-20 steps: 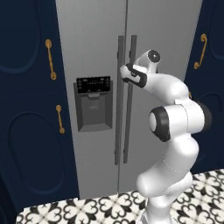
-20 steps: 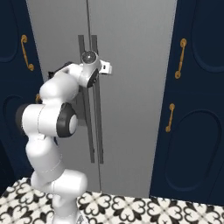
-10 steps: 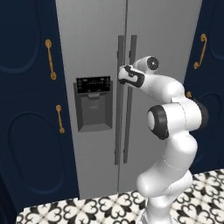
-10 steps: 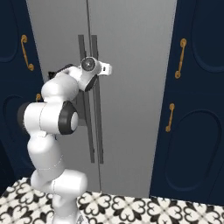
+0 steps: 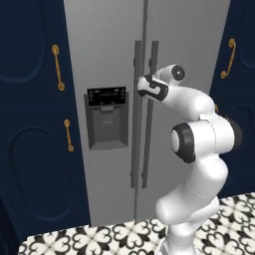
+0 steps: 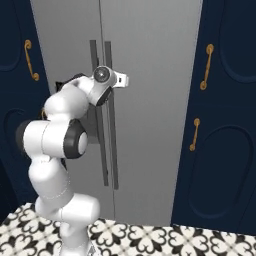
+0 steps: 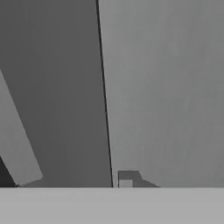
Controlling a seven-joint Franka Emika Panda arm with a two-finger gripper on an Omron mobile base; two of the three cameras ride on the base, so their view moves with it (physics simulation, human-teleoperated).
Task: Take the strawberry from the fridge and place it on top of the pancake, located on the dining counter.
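navy cabinets (image 5: 30, 124) with brass handles (image 5: 58, 67) both sides; patterned black-white floor tiles (image 6: 165, 242) below.

Since a second ago: hand (image 5: 141, 85) has barely moved, still at the fridge's right door handle (image 5: 150, 114). Wrist and forearm drew back slightly from the fridge (image 5: 104, 50) front. Fingers, spread a moment ago, have now closed; the left base view shows the hand set against that right door handle.
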